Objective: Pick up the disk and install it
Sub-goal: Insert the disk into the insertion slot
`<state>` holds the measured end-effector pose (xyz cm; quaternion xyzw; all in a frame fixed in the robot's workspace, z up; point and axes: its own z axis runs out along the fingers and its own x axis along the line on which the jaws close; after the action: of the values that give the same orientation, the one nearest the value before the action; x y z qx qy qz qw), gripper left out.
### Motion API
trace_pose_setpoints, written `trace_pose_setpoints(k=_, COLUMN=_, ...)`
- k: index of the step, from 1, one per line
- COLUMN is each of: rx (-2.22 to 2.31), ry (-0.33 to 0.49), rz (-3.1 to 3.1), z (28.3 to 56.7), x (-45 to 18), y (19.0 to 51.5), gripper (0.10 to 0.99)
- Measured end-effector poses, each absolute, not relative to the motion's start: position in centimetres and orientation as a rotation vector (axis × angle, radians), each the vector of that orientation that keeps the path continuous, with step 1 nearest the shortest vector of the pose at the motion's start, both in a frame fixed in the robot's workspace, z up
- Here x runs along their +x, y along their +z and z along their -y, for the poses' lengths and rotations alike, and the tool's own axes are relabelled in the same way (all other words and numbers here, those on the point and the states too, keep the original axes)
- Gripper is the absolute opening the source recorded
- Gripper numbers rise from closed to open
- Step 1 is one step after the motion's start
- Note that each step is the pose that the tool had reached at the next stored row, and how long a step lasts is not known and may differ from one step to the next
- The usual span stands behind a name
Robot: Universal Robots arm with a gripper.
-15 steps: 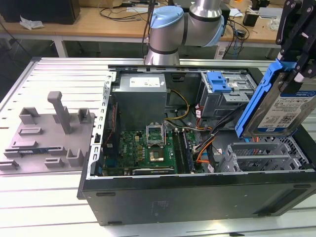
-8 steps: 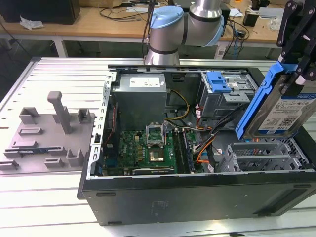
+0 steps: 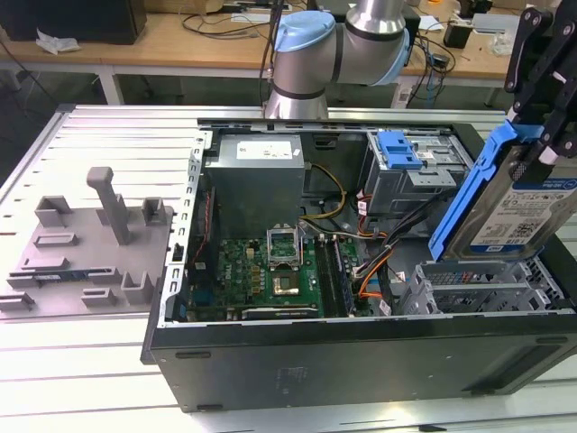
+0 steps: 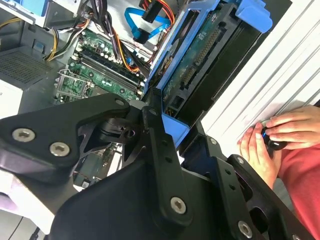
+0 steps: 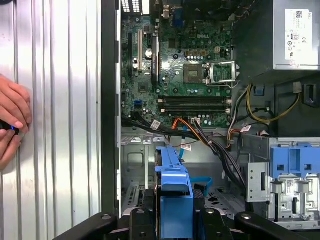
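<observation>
The black pincer (image 4: 172, 131) clamps the disk (image 4: 200, 55) at the end of its blue carrier frame, jaws pressed to either side. The disk's green circuit board faces the camera as it hangs over the open computer case. Past it lie the motherboard (image 4: 100, 65) with its memory slots and a blue flat cable (image 4: 132, 13). A person's hands (image 4: 267, 150) rest on the ribbed metal surface (image 4: 260, 85), holding a small black object (image 4: 272, 138).
</observation>
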<state>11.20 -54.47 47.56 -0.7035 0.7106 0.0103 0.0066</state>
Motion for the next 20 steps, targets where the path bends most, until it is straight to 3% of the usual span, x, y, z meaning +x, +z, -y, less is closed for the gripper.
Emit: trace_pose_setpoints(k=20, rx=-2.206, ry=0.028, rz=-2.214, z=55.0, x=11.1, y=46.4, gripper=0.369)
